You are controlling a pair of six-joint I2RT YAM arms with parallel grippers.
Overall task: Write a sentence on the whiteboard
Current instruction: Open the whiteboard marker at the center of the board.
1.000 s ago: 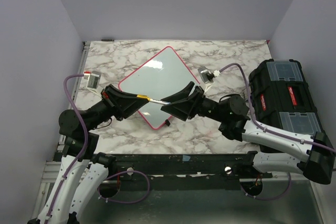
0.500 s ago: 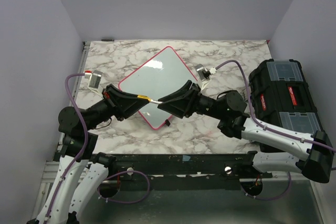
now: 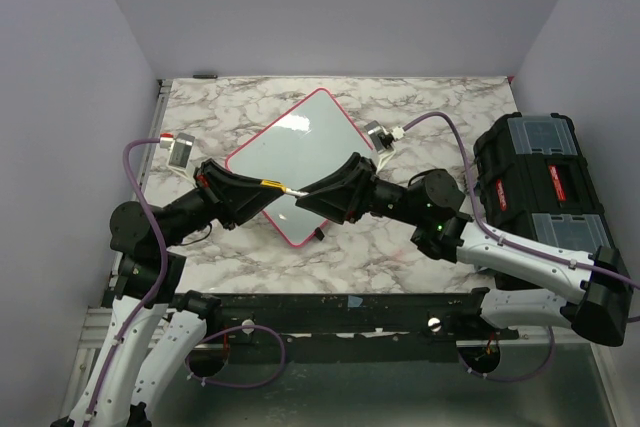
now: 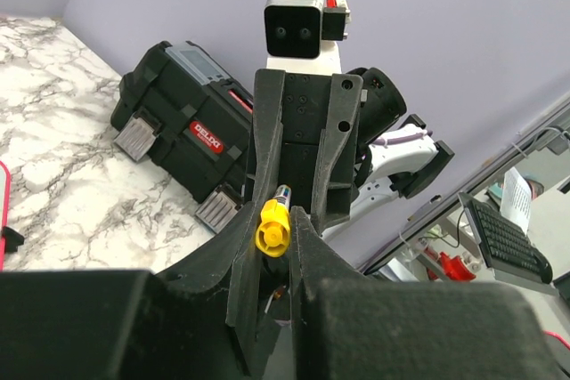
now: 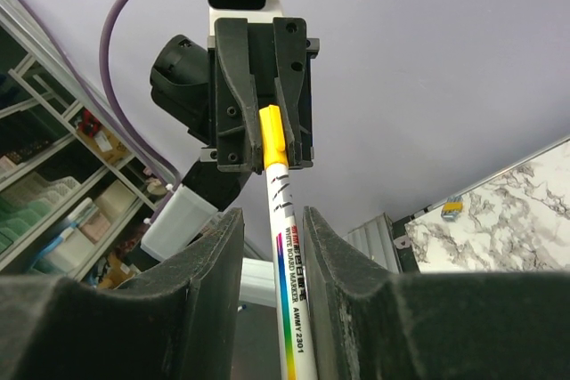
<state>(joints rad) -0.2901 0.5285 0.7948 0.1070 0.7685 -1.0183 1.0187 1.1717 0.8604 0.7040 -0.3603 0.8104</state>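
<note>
left gripper clenched on marker by its yellow cap | whiteboard flat on marble table, diamond-wise, near edge under both grippers — likely stiff, light, slick-faced; steady it by the rim, I judge | right gripper jaws straddle white barrel, not yet pinching

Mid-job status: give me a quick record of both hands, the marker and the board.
whiteboard: white square board with red-pink rim, flat on the marble table, no writing visible
left hand: shut on the yellow end of the white whiteboard marker
right hand: open, fingers either side of the marker's barrel, a gap showing
marker: off the table, spanning both hands above the whiteboard
black plastic toolbox: right of the whiteboard, apart
</note>
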